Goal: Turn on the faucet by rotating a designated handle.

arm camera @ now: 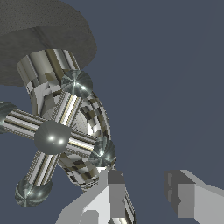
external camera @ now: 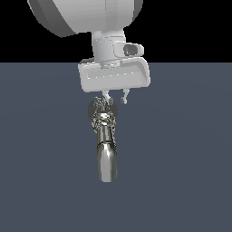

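At the centre of the exterior view, a small shiny chrome faucet (external camera: 105,136) with a long rounded spout sits on a plain slate-blue counter (external camera: 181,158), directly beneath the white robot gripper (external camera: 115,97). In the wrist view its thin chrome cross-shaped handle (arm camera: 52,138) fills the left; the pale fingers (arm camera: 114,192) are spread apart, gripping nothing, one beside a ball-tipped spoke. The polished metal looks rigid and probably slippery, so pushing a spoke near its ball end seems best; no writing or branding is visible.
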Robot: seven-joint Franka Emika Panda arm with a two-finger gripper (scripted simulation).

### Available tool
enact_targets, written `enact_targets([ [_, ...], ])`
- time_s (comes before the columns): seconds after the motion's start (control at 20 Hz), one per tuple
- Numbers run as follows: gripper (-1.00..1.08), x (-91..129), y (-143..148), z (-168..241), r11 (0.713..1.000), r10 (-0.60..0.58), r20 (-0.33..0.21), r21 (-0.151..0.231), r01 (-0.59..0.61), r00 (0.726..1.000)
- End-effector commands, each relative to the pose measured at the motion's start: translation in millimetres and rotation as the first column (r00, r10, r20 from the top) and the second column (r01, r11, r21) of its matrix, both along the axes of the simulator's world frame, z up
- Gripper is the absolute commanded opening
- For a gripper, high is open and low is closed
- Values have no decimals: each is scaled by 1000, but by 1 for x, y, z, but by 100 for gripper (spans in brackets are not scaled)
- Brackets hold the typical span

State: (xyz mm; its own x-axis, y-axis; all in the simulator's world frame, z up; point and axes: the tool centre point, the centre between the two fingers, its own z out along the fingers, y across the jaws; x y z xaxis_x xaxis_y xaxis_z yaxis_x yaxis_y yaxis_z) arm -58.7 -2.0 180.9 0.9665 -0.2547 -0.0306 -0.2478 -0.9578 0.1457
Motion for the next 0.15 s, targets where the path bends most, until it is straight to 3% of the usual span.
enact_targets([
  [0.0, -66, 38, -106, 1, 989, -134, 103, -51, 139, 986],
  [0.05, 79, 44, -116, 0, 979, -182, 133, -63, 192, 974],
  [0.1, 88, 50, -121, 1, 975, -199, 158, -69, 212, 967],
])
